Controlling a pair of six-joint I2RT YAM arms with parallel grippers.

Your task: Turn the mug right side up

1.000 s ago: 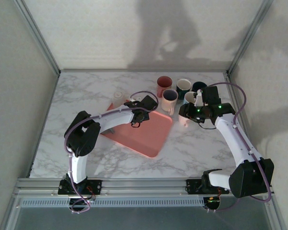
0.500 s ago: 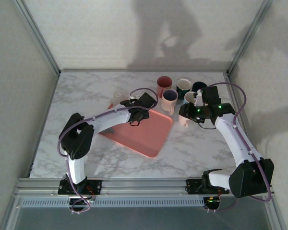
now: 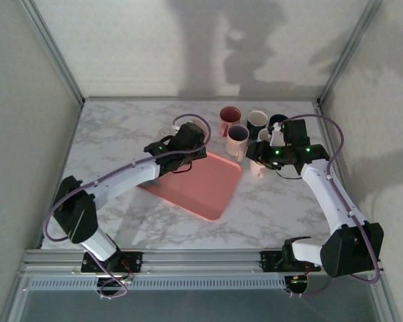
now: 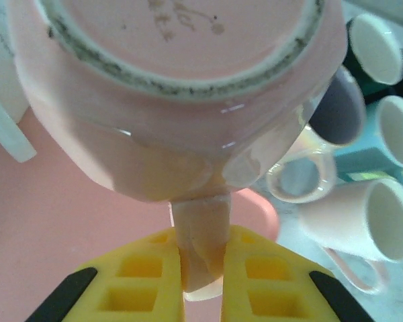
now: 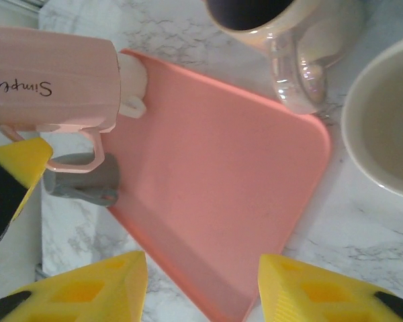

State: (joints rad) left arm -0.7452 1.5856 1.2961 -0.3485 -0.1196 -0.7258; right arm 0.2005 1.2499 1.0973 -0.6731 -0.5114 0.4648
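Pink mug (image 4: pixel 181 100) partly beyond the left wrist view's top edge

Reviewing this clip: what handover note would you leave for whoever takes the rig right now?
Left tool: shut on the handle of the pink mug, which is tipped sideways over the pink tray.
Right tool: open and empty, beside the tray.
Done: mug grasped.
Left: turn it opening-up, set it down, release.
Nearby: a grey mug lies beside the tray; upright mugs stand back right.
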